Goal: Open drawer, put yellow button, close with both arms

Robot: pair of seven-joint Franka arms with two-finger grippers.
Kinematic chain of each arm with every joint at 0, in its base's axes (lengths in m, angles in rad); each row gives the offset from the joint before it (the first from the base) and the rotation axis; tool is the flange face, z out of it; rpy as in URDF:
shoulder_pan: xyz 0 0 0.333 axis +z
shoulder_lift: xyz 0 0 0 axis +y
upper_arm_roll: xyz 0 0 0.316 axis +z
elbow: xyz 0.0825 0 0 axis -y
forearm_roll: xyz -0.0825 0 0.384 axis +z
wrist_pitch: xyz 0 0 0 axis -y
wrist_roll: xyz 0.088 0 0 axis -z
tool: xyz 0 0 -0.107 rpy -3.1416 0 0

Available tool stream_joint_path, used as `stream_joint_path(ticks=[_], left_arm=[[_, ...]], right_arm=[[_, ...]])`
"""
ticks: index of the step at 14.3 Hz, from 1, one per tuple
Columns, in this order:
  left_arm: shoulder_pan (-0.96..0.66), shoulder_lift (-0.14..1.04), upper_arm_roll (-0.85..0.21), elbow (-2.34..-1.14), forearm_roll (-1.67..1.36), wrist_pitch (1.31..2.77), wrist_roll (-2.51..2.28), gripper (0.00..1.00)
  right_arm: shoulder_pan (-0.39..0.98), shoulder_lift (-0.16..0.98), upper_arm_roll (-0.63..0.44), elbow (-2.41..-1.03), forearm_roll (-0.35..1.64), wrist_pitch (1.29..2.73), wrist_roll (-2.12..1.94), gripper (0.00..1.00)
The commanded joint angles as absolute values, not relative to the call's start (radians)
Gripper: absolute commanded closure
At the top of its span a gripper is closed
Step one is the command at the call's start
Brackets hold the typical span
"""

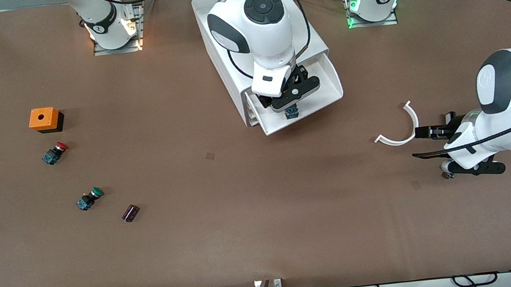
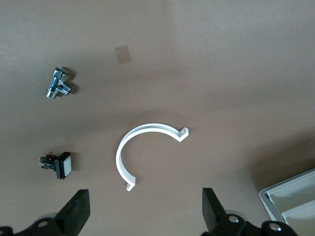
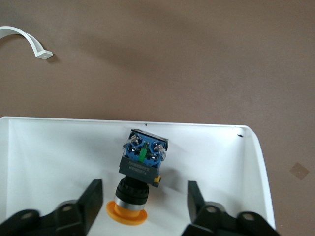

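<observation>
The white cabinet [image 1: 227, 69] stands at the robots' edge of the table, and its top drawer [image 1: 327, 91] is pulled out. The yellow button [image 1: 291, 112] lies on its side on the drawer floor. In the right wrist view its blue-and-black body [image 3: 142, 160] and its yellow cap show inside the drawer [image 3: 49, 147]. My right gripper [image 1: 291, 109] hangs over the drawer, open. Its fingers [image 3: 93, 196] stand on either side of the button without touching it. My left gripper [image 1: 426, 143] is open and empty, high over the table near the left arm's end, and also shows in the left wrist view [image 2: 144, 209].
A white curved clip [image 1: 400, 133] lies just off the left gripper; it also shows in the left wrist view [image 2: 142, 142]. A metal fitting [image 2: 59, 83] and a small white-capped switch [image 2: 59, 164] lie nearby. Toward the right arm's end are an orange box [image 1: 44, 119], a red button [image 1: 54, 153], a green button [image 1: 89, 199] and a small dark part [image 1: 130, 213].
</observation>
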State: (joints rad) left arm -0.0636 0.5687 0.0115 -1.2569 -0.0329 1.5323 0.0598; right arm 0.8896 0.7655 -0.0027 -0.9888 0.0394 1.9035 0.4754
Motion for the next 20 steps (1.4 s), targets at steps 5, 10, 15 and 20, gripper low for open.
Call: stream_joint_path(ticks=[5, 10, 15, 20], left_arm=[[-0.067, 0.569, 0.0, -1.229, -0.051, 1.539, 0.051, 0.0], [-0.1, 0.546, -0.029, -1.284, -0.109, 1.653, -0.145, 0.0], [-0.216, 0.463, -0.086, -1.497, -0.095, 1.874, -0.499, 0.0], [-0.354, 0.443, -0.086, -1.591, -0.092, 1.985, -0.73, 0.0]], right_arm=[[0.809, 0.727, -0.012, -0.927, 0.025, 1.836, 0.485, 0.0], [0.614, 0.684, -0.011, -0.945, -0.001, 1.712, 0.402, 0.0], [0.378, 0.684, -0.011, -0.983, -0.002, 1.671, 0.25, 0.0], [0.243, 0.683, -0.011, -0.986, 0.0, 1.612, 0.249, 0.0]])
